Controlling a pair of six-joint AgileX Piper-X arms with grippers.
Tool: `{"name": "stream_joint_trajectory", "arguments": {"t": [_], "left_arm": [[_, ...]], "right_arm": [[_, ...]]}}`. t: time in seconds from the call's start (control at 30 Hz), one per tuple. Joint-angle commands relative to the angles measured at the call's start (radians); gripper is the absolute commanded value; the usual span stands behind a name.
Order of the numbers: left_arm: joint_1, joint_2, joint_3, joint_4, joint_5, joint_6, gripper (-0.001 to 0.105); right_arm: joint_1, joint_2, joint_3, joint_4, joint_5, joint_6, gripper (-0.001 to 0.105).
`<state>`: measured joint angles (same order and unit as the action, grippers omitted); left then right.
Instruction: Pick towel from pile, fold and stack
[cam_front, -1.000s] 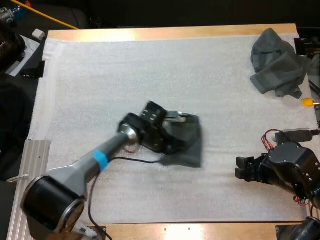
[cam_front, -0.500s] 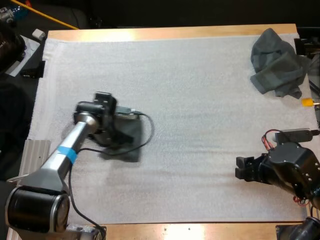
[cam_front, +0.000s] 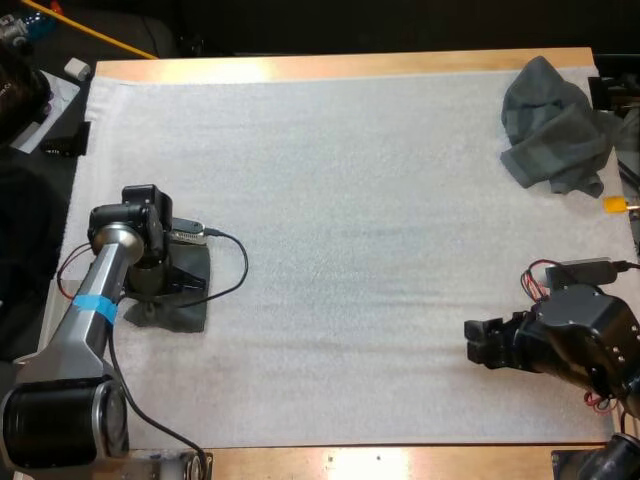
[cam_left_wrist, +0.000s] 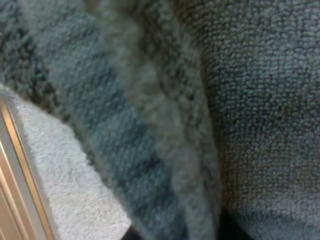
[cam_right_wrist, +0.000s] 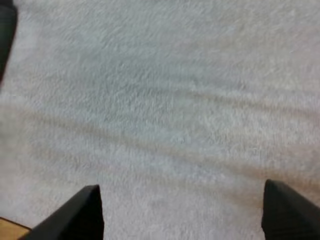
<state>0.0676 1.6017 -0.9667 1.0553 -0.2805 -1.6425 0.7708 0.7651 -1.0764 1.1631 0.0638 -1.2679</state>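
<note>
Grey-green folded towel (cam_front: 186, 308) is clamped by the left gripper (cam_front: 158, 284) at the white mat's (cam_front: 350, 200) left edge. The right gripper (cam_front: 474, 341) is held with jaws apart over bare mat, and the crumpled towel (cam_front: 552, 125) is left at the far right corner.

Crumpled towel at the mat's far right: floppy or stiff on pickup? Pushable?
Likely floppy: the crumpled towel lies in loose, uneven folds, so a pinch would probably lift one part while the rest hangs. Pushed, it would probably bunch rather than slide whole across the textured mat.

Wide bare mat (cam_front: 350, 210) lies between the folded towel (cam_front: 180, 312) and crumpled towel (cam_front: 555, 125)
</note>
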Motion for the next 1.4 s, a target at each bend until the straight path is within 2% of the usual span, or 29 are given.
{"name": "stream_joint_trajectory", "arguments": {"t": [0.0, 0.03, 0.07, 0.17, 0.2, 0.23, 0.37, 0.5, 0.57, 0.7, 0.8, 0.9, 1.1, 1.37], "left_arm": [[0.005, -0.013, -0.005, 0.002, -0.022, 0.004, 0.009], [0.003, -0.01, -0.004, 0.002, -0.025, 0.005, 0.012], [0.002, -0.013, -0.004, 0.001, -0.022, 0.006, 0.03], [0.0, -0.013, -0.007, 0.003, -0.026, 0.004, 0.063], [-0.001, -0.014, -0.008, 0.006, -0.032, 0.003, 0.07], [0.001, -0.017, -0.01, 0.008, -0.04, 0.0, 0.071], [0.001, -0.035, -0.032, 0.022, -0.073, -0.009, 0.065], [0.004, -0.09, -0.052, 0.03, -0.038, -0.016, 0.064], [0.004, -0.122, -0.053, 0.027, 0.026, -0.021, 0.064], [0.004, -0.172, -0.044, 0.0, 0.216, -0.032, 0.063], [0.003, -0.183, -0.042, -0.027, 0.279, -0.045, 0.063], [0.005, -0.168, -0.05, -0.034, 0.199, -0.043, 0.063], [0.009, -0.109, -0.047, -0.128, 0.219, -0.104, 0.063], [0.01, 0.007, -0.048, -0.162, 0.215, -0.112, 0.063]], "right_arm": [[-0.001, -0.001, -0.003, -0.006, -0.016, -0.004, 0.064], [-0.001, 0.001, -0.003, -0.006, -0.008, -0.006, 0.064], [0.0, 0.002, -0.003, -0.007, -0.009, -0.006, 0.064], [0.0, -0.001, -0.005, -0.008, -0.01, -0.008, 0.064], [0.001, -0.002, -0.004, -0.007, -0.01, -0.009, 0.064], [0.001, -0.002, -0.005, -0.006, -0.01, -0.009, 0.064], [0.001, -0.001, -0.006, -0.006, -0.012, -0.01, 0.064], [0.001, 0.0, -0.005, -0.003, -0.014, -0.011, 0.064], [0.0, 0.0, -0.005, -0.005, -0.018, -0.012, 0.064], [0.0, 0.001, -0.006, -0.005, -0.026, -0.02, 0.064], [-0.002, 0.001, -0.007, -0.014, -0.04, -0.029, 0.064], [0.0, -0.005, -0.003, -0.011, -0.03, -0.017, 0.064], [0.002, 0.005, -0.005, -0.016, -0.044, -0.018, 0.064], [0.001, 0.003, -0.007, -0.018, -0.05, -0.016, 0.064]]}}
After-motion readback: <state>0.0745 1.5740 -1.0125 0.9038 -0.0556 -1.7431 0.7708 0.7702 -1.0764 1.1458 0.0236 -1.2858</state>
